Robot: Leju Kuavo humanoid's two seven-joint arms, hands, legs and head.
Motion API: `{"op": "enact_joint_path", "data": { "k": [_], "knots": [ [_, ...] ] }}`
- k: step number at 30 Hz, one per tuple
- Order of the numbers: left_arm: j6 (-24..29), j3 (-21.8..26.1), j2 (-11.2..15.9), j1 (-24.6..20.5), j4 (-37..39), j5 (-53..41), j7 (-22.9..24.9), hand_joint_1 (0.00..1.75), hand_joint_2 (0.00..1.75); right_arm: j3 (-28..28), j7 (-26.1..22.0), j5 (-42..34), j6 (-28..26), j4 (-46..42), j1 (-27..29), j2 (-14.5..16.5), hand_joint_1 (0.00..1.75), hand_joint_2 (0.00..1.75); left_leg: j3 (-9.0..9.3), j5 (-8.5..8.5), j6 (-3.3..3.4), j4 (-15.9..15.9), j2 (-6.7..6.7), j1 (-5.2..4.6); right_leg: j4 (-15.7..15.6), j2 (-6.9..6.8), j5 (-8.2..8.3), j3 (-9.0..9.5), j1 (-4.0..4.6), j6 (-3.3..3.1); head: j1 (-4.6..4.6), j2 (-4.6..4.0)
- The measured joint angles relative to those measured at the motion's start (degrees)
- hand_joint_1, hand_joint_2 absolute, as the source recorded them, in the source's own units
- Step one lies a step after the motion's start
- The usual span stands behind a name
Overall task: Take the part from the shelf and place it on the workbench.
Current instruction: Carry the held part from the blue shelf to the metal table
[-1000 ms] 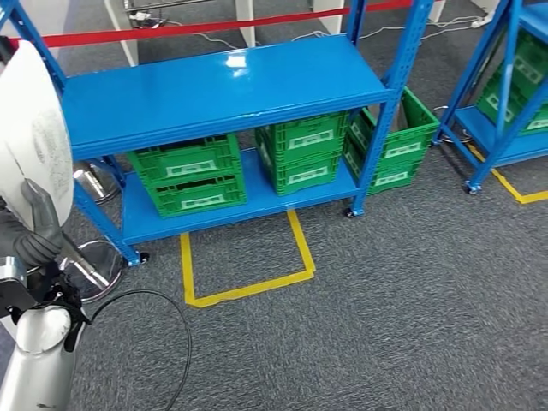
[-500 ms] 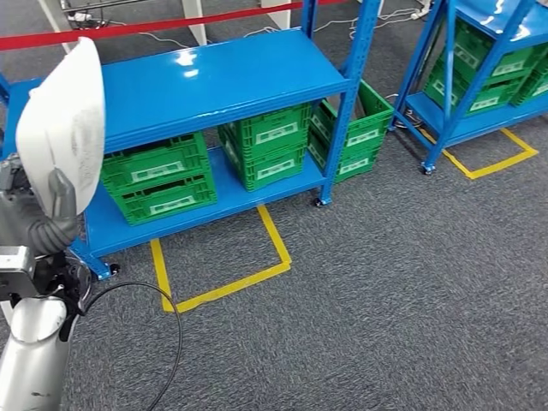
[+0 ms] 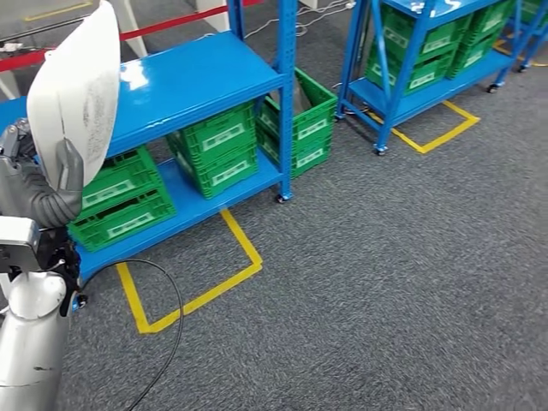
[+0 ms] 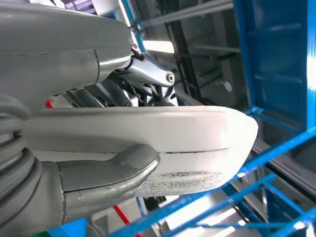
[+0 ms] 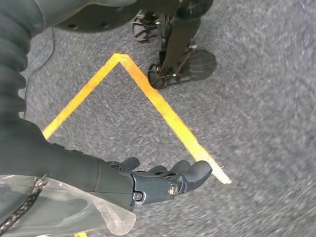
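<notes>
The part (image 3: 80,94) is a flat white oval plate with grey print on its face, held upright at the left of the head view. My left hand (image 3: 45,193) grips its lower edge, the grey thumb lying across its face. In the left wrist view the part (image 4: 193,143) runs edge-on across the picture, with the thumb (image 4: 111,173) pressed against one side and the fingers behind the other. My right hand (image 5: 164,180) hangs over the grey carpet with its fingers stretched out and nothing in them.
A low blue shelf (image 3: 187,81) holds green crates (image 3: 219,145) on its lower deck, and a second blue shelf (image 3: 413,60) with green crates stands at the back right. Yellow tape (image 3: 193,295) marks the carpet. A black cable (image 3: 162,342) loops near my left arm.
The whole picture has shifted left as the camera turned right: the first shelf slid left and the second shelf came in. The part stays in my left hand.
</notes>
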Motion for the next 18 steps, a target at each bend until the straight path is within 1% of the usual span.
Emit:
{"op": "enact_joint_path", "data": {
  "k": [1, 2, 3, 4, 5, 6, 7, 8, 9, 10, 11, 12, 13, 14, 15, 16, 17, 18],
  "knots": [
    [0.0, -0.1, 0.0, -0.2, 0.0, 0.0, 0.0, 1.75, 1.75, -0.1, 0.0, 0.0, -0.1, 0.0, 0.0, 0.0, 0.0, 1.75, 1.58, 1.75, 0.17, -3.7, -1.36, 0.12, 0.2, 0.68, -0.01, -0.14, 0.02, 0.15, 0.04, 0.01],
    [0.1, -0.2, 0.1, -0.3, 0.0, 0.0, 0.0, 1.75, 1.75, -0.1, 0.1, 0.0, -0.2, 0.0, -0.1, -0.1, 0.0, 1.75, 2.82, 2.88, 0.32, -6.8, -2.6, 0.24, 0.4, 1.34, 0.03, -0.43, -0.01, 0.39, 0.04, 0.01],
    [0.1, -0.3, 0.2, -0.4, 0.0, 0.0, 0.0, 1.75, 1.75, -0.1, 0.2, 0.0, -0.2, 0.0, -0.1, -0.1, 0.0, 1.75, 3.44, 3.26, 0.45, -8.6, -3.56, 0.29, 0.6, 1.96, 0.16, -0.89, -0.09, 0.73, 0.04, 0.01],
    [0.1, -0.4, 0.3, -0.5, 0.0, -0.1, 0.1, 1.75, 1.75, -0.1, 0.3, 0.0, -0.3, 0.0, -0.1, -0.2, 0.0, 1.75, 3.53, 3.05, 0.55, -9.2, -4.01, 0.28, 0.6, 2.52, 0.36, -1.37, -0.22, 1.12, 0.02, 0.01],
    [0.1, -0.4, 0.3, -0.6, 0.1, -0.1, 0.1, 1.75, 1.75, -0.1, 0.6, 0.0, -0.4, 0.0, 0.0, -0.3, 0.0, 1.75, 3.49, 3.08, 0.7, -9.5, -3.51, 0.23, 0.6, 3.12, 0.58, -1.76, -0.37, 1.53, -0.04, 0.0],
    [0.0, -0.6, 0.3, -0.8, 0.1, -0.1, 0.3, 1.75, 1.75, -0.2, 0.8, 0.0, -0.5, 0.0, 0.1, -0.4, 0.0, 1.75, 3.46, 3.2, 0.96, -9.7, -2.82, 0.26, 0.7, 3.23, 0.6, -2.18, -0.47, 1.86, -0.06, 0.01],
    [-0.2, -0.7, 0.2, -0.9, 0.1, -0.1, 0.4, 1.75, 1.75, -0.3, 1.2, -0.1, -0.6, 0.0, 0.2, -0.6, 0.0, 1.75, 3.52, 3.37, 1.28, -10.0, -2.15, 0.34, 1.2, 2.42, 0.16, -2.67, -0.4, 2.14, 0.03, 0.01],
    [-0.4, -0.9, 0.3, -1.1, 0.2, -0.1, 0.5, 1.75, 1.75, -0.4, 1.5, -0.2, -0.7, 0.0, 0.2, -0.7, 0.0, 1.75, 3.58, 3.54, 1.61, -10.2, -1.35, 0.43, 2.9, 1.02, -0.89, -3.61, -0.31, 2.43, 0.19, 0.01],
    [-0.6, -1.0, 0.3, -1.3, 0.3, -0.1, 0.6, 1.75, 1.75, -0.5, 1.7, -0.4, -0.9, -0.1, 0.2, -0.8, 0.0, 1.75, 3.62, 3.63, 1.86, -10.4, -0.56, 0.46, 5.7, -0.77, -2.48, -5.05, -0.26, 2.65, 0.31, 0.01],
    [-0.7, -1.2, 0.3, -1.4, 0.5, -0.1, 0.6, 1.75, 1.75, -0.5, 1.9, -0.6, -0.9, -0.1, 0.1, -0.8, 0.0, 1.75, 3.59, 3.63, 2.0, -10.4, 0.18, 0.39, 9.6, -2.34, -4.34, -6.87, -0.25, 2.92, 0.44, 0.01],
    [-0.8, -1.3, 0.3, -1.5, 0.7, -0.1, 0.6, 1.75, 1.75, -0.6, 1.9, -0.8, -1.0, -0.1, 0.1, -0.8, 0.0, 1.75, 3.56, 3.62, 2.06, -10.4, 0.99, 0.32, 13.6, -3.15, -5.93, -8.76, -0.38, 3.15, 0.48, 0.01],
    [-0.9, -1.5, 0.3, -1.5, 0.8, -0.1, 0.6, 1.75, 1.75, -0.7, 1.9, -1.0, -1.0, -0.1, 0.1, -0.8, 0.0, 1.75, 3.55, 3.6, 2.09, -10.4, 1.78, 0.27, 16.4, -3.49, -6.75, -10.07, -0.49, 3.32, 0.46, 0.0],
    [-0.9, -1.7, 0.3, -1.6, 1.1, 0.0, 0.6, 1.75, 1.75, -0.8, 1.9, -1.1, -1.0, -0.1, 0.1, -0.8, 0.0, 1.75, 3.54, 3.59, 2.09, -10.4, 2.56, 0.25, 17.3, -3.66, -6.6, -10.42, -0.58, 3.44, 0.49, 0.0],
    [-0.9, -1.8, 0.3, -1.8, 1.3, 0.0, 0.6, 1.75, 1.75, -1.0, 1.9, -1.3, -1.1, -0.1, 0.2, -0.9, 0.0, 1.75, 3.55, 3.56, 2.06, -10.4, 3.27, 0.24, 15.8, -3.87, -5.44, -9.52, -0.65, 3.49, 0.49, 0.0],
    [-0.9, -1.9, 0.3, -2.0, 1.4, 0.0, 0.6, 1.75, 1.75, -1.1, 1.9, -1.4, -1.1, -0.1, 0.2, -0.9, 0.0, 1.75, 3.58, 3.52, 1.98, -10.3, 3.92, 0.24, 12.5, -4.31, -3.71, -7.63, -0.68, 3.48, 0.49, 0.01],
    [-0.9, -2.0, 0.3, -2.2, 1.6, 0.0, 0.6, 1.75, 1.75, -1.3, 1.8, -1.5, -1.1, -0.1, 0.1, -1.0, 0.0, 1.75, 3.59, 3.43, 1.83, -10.3, 4.54, 0.17, 8.3, -5.36, -2.08, -5.26, -0.63, 3.42, 0.5, 0.01],
    [-0.9, -2.1, 0.3, -2.6, 1.8, 0.0, 0.6, 1.75, 1.75, -1.4, 1.8, -1.7, -1.1, -0.1, 0.1, -1.0, 0.0, 1.75, 3.52, 3.29, 1.58, -10.1, 5.06, 0.01, 4.6, -6.27, -1.01, -3.15, -0.47, 3.2, 0.51, 0.01],
    [-0.9, -2.1, 0.3, -2.9, 1.9, 0.1, 0.6, 1.75, 1.75, -1.6, 1.8, -1.8, -1.1, -0.1, 0.0, -1.1, 0.0, 1.75, 3.44, 3.21, 1.29, -9.9, 5.57, -0.17, 2.2, -6.96, -0.46, -1.82, -0.33, 2.91, 0.44, 0.01]
  ]
}}
